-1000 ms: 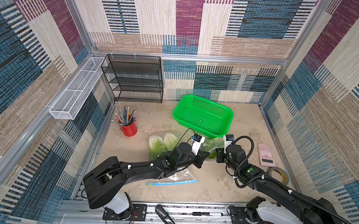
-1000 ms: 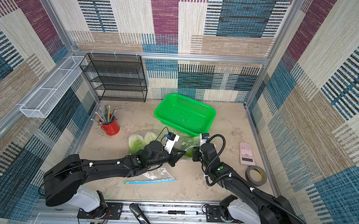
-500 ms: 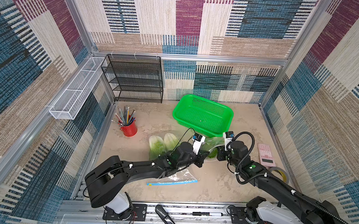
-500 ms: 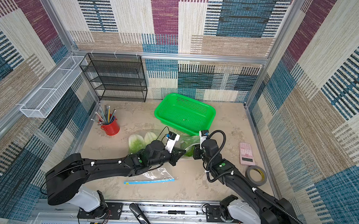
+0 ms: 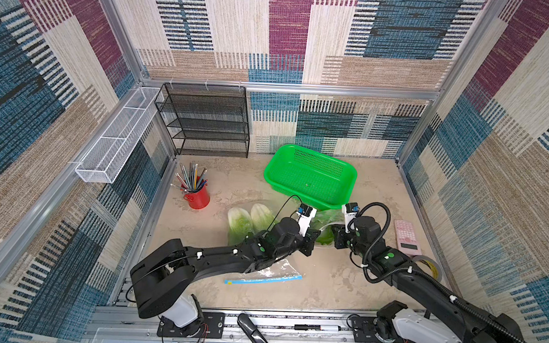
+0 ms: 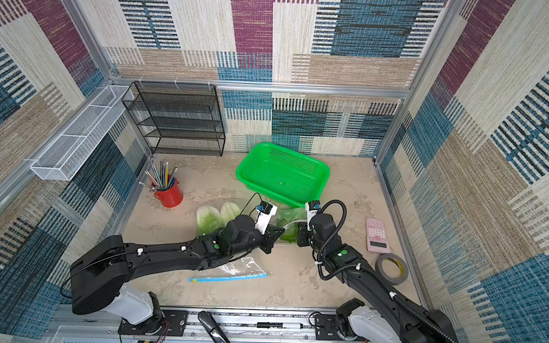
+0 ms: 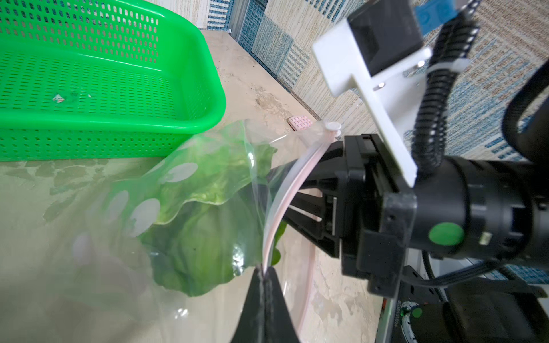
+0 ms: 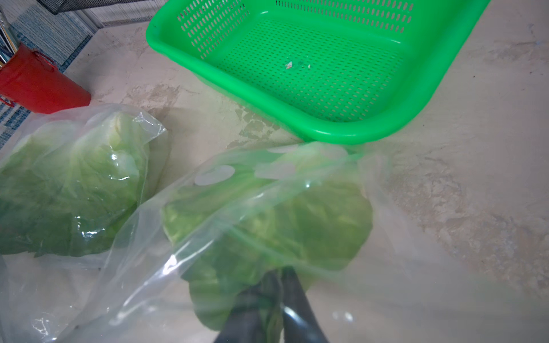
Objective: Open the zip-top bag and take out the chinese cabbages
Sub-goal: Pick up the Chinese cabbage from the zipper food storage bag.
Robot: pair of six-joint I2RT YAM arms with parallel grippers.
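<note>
Tabletop — beige, mottled. On it: blk mesh rack at back; green basket; red cup w/ pencils; two chinese cabbages in clear plastic; zip-top bag w/ a third, just beside basket; flat clear bag, blue strip; pink calculator; tape roll.

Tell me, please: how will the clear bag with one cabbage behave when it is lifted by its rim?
Probably floppy: the bag film wrinkles and sags around the cabbage. Likely bottom-heavy, so it may swing from the left gripper pinching the zip rim. The glossy film could slip.
</note>
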